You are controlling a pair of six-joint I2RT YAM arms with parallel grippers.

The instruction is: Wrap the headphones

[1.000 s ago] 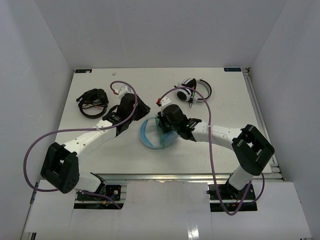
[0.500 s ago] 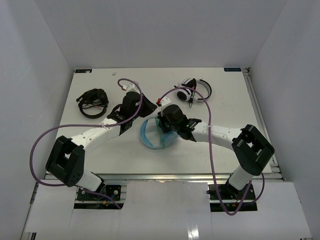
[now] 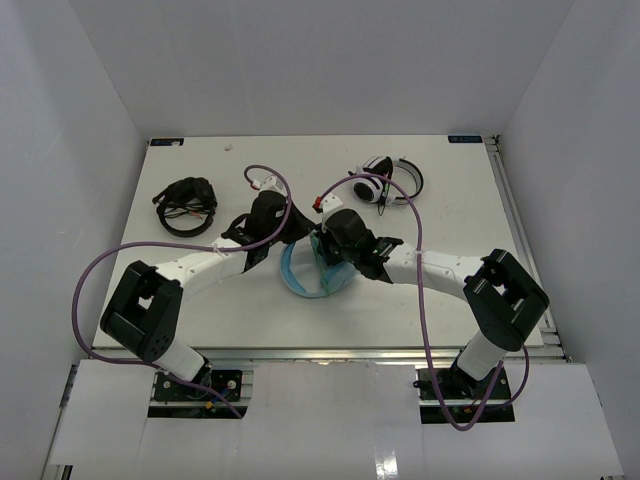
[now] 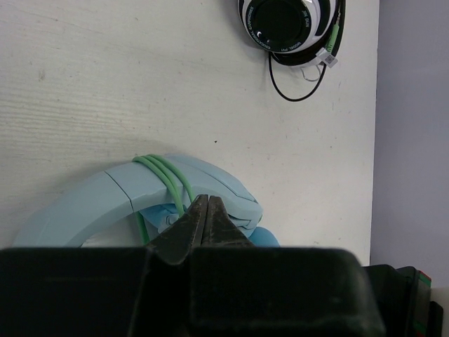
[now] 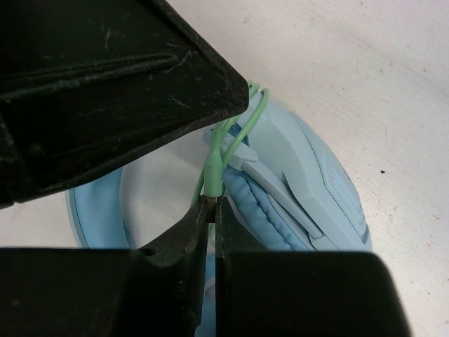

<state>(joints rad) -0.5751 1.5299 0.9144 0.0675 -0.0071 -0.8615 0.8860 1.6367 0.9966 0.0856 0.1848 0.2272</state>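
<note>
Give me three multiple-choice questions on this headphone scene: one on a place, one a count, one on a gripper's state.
1. Seen from above, where do the white-and-black headphones lie from the light blue headphones?
A. farther back and right
B. nearer the arm bases
C. on top of them
2. How many headphones are on the table?
A. two
B. three
C. four
3. The right gripper is:
A. wide open
B. shut on nothing
C. shut on the green cable
Answers:
1 A: they sit near the back edge, further right.
2 B: black headphones, white-and-black, light blue.
3 C: its wrist view shows the tips pinching the cable.
</note>
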